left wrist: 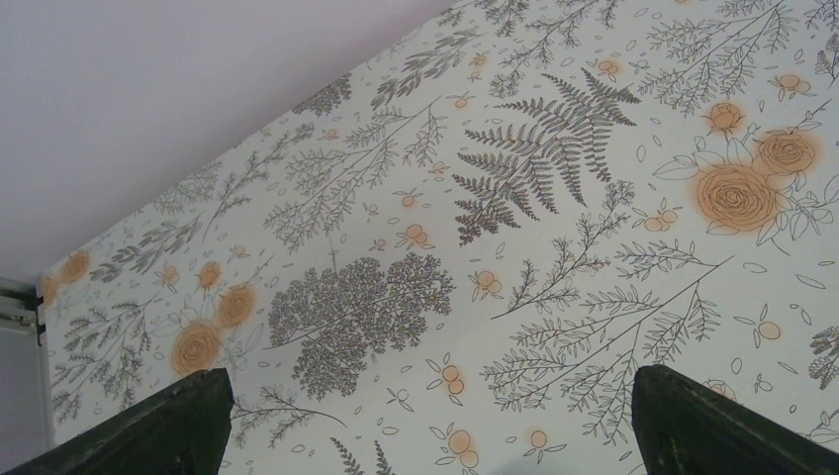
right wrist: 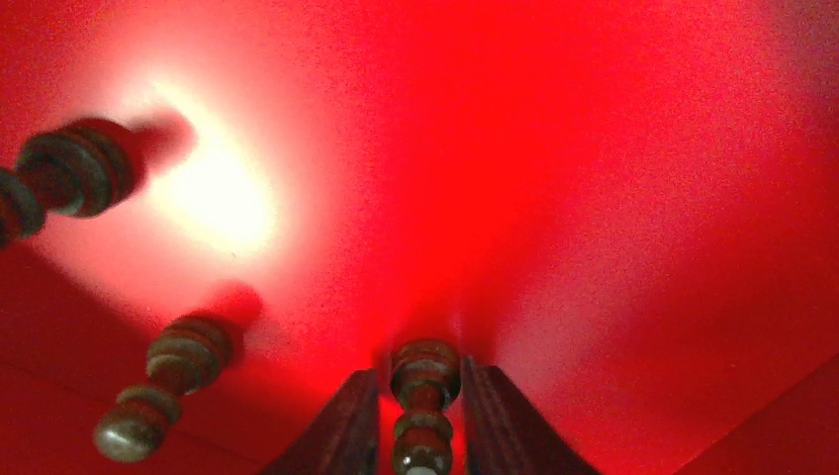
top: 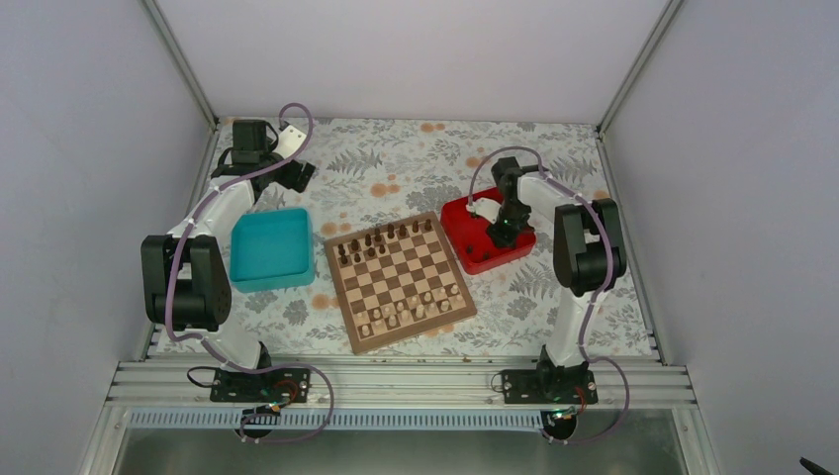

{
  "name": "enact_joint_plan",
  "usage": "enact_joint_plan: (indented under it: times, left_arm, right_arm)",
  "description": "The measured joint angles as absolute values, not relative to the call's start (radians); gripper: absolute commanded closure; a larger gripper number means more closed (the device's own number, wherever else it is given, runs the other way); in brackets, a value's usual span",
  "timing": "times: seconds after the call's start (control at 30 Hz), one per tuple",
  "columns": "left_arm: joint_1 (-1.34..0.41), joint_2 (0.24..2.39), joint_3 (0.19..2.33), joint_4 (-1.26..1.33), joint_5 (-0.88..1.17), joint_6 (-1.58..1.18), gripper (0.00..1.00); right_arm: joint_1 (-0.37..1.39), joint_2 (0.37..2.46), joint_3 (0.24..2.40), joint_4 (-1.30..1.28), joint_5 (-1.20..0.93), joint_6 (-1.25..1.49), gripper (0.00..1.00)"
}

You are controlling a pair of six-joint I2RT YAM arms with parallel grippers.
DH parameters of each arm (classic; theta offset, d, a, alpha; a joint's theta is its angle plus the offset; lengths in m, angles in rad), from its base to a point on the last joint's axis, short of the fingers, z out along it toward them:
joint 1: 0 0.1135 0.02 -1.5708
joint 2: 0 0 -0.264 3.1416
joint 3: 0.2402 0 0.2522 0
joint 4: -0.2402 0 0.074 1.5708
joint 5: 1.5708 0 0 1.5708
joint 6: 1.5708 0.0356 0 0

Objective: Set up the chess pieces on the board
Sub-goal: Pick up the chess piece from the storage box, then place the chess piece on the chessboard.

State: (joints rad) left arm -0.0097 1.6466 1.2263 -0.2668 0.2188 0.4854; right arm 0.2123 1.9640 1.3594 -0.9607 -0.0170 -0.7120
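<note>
The board (top: 339, 287) lies mid-table, with dark chess pieces (top: 381, 240) on its far rows. My right gripper (top: 503, 234) reaches down into the red tray (top: 461, 212). In the right wrist view this gripper (right wrist: 420, 381) straddles a dark chess piece (right wrist: 425, 368) standing on the tray floor. Its right finger (right wrist: 500, 426) looks to touch the piece, while a thin gap shows at the left finger (right wrist: 346, 426). Two more dark pieces (right wrist: 168, 381) (right wrist: 69, 173) stand to the left. My left gripper (left wrist: 427, 381) hangs open and empty over the floral cloth at the far left (top: 297, 170).
Pale pieces (top: 416, 309) stand on the board's near rows. A teal tray (top: 269, 247) sits left of the board. Grey walls and metal frame posts close in the table on three sides.
</note>
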Motion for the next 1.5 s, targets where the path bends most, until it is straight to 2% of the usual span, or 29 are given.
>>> enact_joint_plan:
  times: [0.13,0.43,0.57,0.73,0.87,1.0,1.27,1.5]
  left_arm:
    - [-0.010,1.647,1.226,-0.267,0.219,0.485,0.00]
    - [-0.010,1.647,1.226,-0.267,0.220,0.485,0.00]
    - [-0.010,1.647,1.226,-0.267,0.223,0.485,0.00]
    - [-0.010,1.645,1.226,-0.267,0.226,0.485,0.00]
    - [-0.010,1.637,1.226,-0.267,0.233,0.485,0.00]
    - [-0.010,1.632,1.226,-0.267,0.239,0.485,0.00]
    - [-0.010,1.631,1.226,-0.266,0.241,0.485,0.00]
    - [-0.010,1.631,1.226,-0.266,0.241,0.485,0.00]
  right_arm:
    - [0.212,1.964,1.361,-0.962,-0.018,-0.710,0.90]
    - [0.241,1.908,1.451,-1.035,0.001,-0.703,0.93]
    - [0.335,1.865,1.575,-1.089,0.027,-0.691,0.92]
    - [0.548,1.863,1.742,-1.151,0.040,-0.675,0.91]
    - [0.695,1.907,1.859,-1.195,0.037,-0.666,0.91]
    - [0.761,1.979,1.900,-1.206,0.032,-0.665,0.91]
    - [0.782,2.152,1.908,-1.204,0.009,-0.680,0.90]
    - [0.793,2.210,1.954,-1.198,-0.013,-0.692,0.90]
